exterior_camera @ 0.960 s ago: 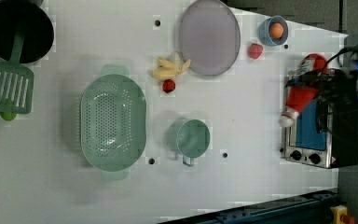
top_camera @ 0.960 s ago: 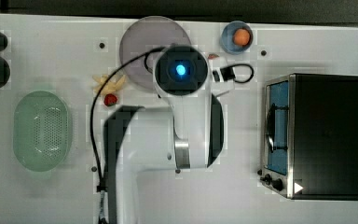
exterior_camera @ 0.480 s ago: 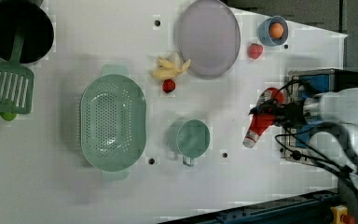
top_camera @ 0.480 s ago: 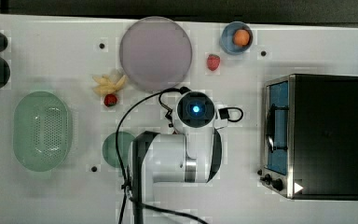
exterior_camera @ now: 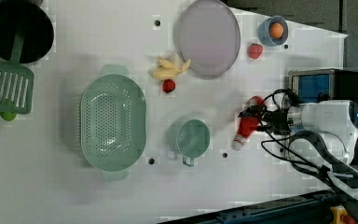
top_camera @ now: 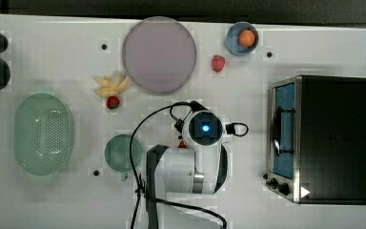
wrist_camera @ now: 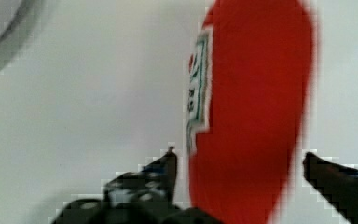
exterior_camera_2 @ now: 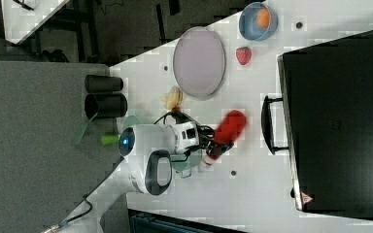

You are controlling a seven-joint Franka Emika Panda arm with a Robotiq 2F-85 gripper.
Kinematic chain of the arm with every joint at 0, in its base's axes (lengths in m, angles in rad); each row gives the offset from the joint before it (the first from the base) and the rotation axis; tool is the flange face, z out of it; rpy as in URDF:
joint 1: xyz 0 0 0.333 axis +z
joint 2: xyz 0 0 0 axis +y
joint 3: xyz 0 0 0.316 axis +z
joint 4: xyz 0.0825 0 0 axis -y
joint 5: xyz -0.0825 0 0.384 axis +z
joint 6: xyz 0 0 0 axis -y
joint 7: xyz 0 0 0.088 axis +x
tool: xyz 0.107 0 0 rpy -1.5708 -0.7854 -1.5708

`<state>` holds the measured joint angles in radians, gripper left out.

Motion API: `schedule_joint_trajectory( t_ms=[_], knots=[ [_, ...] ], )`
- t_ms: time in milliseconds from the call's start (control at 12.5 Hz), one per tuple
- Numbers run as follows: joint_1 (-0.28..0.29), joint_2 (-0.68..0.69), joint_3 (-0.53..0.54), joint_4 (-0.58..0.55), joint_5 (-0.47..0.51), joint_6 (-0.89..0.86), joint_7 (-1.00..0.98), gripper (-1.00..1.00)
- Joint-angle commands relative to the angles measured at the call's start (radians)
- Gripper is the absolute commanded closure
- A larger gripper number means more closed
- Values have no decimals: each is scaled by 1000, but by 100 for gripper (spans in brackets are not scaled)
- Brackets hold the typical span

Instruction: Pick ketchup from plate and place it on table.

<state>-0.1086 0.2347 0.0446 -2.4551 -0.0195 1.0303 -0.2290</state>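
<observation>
1. The ketchup [exterior_camera: 246, 128] is still above the table [exterior_camera: 121, 196], off the plate [exterior_camera: 208, 37], with its white end toward the green cup [exterior_camera: 192, 138].
2. In the wrist view, the ketchup [wrist_camera: 251, 112] sits between the fingertips [wrist_camera: 168, 163] with a visible gap on each side.
3. The gripper [exterior_camera: 259, 122] is spread wide around the bottle's red body; its jaws are released, not clamped.
4. In the top view, the arm [top_camera: 190, 162] covers the bottle, and the plate [top_camera: 158, 55] is bare.
5. The strawberry [exterior_camera: 255, 50] lies just beside the plate; the toaster oven [top_camera: 321, 138] stands at the top view's right.
</observation>
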Motion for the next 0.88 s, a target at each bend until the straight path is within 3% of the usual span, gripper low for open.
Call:
schedule_joint_trajectory(
  t_ms=[80, 320, 480, 880],
  knots=[
    [4, -52, 1, 31, -1, 15, 40, -100],
    [4, -147, 1, 84, -1, -35, 45, -100],
    [5, -212, 1, 154, -1, -182, 46, -100],
    [6, -293, 1, 452, 13, -564, 152, -100]
  ],
)
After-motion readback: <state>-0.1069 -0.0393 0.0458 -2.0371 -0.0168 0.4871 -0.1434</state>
